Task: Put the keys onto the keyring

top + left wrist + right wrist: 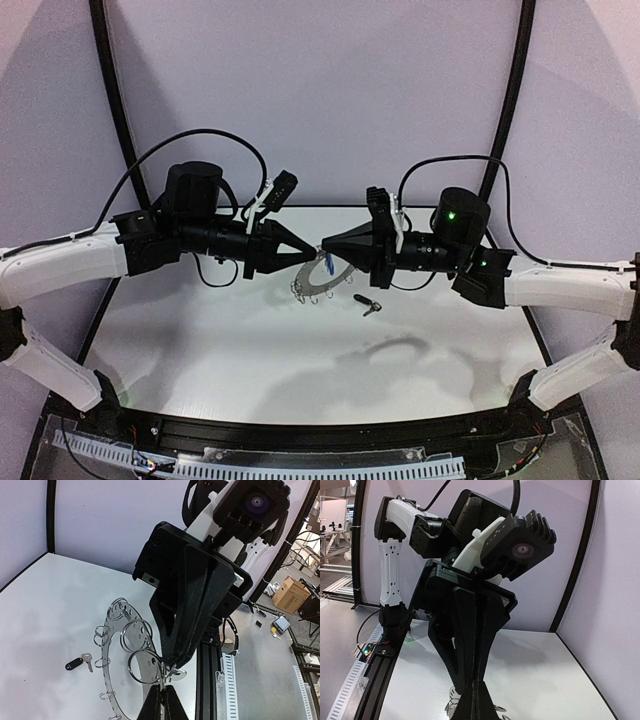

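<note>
Closed in at the back and sides by pale lilac walls [330, 90], ribbed with black curved poles [115, 100]. Softly shadowed across the white tabletop [200, 350]. Opens at far right onto grey floor [260, 670] with a cardboard box [290, 594].

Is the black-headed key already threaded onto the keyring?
No, the black-headed key lies loose on the table, apart from the keyring and its wire loops.

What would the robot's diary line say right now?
left gripper: shut on keyring loop | right gripper: shut, meeting it | blue key: at tips | black key: on table
</note>
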{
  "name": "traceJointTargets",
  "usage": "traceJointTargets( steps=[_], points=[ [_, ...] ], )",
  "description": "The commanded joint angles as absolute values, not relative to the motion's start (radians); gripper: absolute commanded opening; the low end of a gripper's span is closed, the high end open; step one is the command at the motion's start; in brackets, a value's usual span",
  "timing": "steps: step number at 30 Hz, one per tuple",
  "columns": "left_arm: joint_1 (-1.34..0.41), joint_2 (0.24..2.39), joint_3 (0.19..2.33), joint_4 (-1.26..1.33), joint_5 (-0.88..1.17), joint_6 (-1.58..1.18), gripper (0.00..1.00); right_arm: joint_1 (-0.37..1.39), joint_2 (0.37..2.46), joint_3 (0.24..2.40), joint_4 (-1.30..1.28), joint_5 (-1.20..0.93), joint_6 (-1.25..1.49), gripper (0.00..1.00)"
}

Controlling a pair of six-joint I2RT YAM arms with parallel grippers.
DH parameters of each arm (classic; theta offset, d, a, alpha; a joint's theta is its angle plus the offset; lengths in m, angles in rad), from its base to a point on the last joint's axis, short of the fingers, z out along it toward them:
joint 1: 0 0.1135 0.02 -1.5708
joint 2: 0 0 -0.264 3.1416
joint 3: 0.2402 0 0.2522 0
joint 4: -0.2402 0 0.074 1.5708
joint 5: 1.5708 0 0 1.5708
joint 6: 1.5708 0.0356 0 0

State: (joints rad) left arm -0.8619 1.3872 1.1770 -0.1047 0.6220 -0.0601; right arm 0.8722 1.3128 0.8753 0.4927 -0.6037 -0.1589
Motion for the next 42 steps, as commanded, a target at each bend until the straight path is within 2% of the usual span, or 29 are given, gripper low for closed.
traceJointTargets(
  steps=[1, 18, 24, 36, 42],
  points=[
    [-0.868, 1.359, 1.168, -0.075, 0.658, -0.03, 0.01, 0.881, 1.282, 0.884, 0.464, -0.556, -0.144, 0.0],
    [-0.866, 1.352, 1.166, -0.134, 0.726, 0.085, 0.01, 0.881, 1.276, 0.879, 0.408, -0.62, -0.113, 0.0],
    [-0.868, 1.344, 1.164, -0.142, 0.664, 0.072, 0.01, 0.88, 1.247, 0.871, 0.393, -0.706, -0.112, 0.0],
    [-0.867, 1.362, 1.18, -0.17, 0.597, 0.044, 0.01, 0.881, 1.211, 0.873, 0.402, -0.67, -0.143, 0.0],
    [-0.867, 1.364, 1.193, -0.178, 0.592, 0.032, 0.01, 0.882, 1.259, 0.895, 0.361, -0.653, -0.15, 0.0]
  ],
)
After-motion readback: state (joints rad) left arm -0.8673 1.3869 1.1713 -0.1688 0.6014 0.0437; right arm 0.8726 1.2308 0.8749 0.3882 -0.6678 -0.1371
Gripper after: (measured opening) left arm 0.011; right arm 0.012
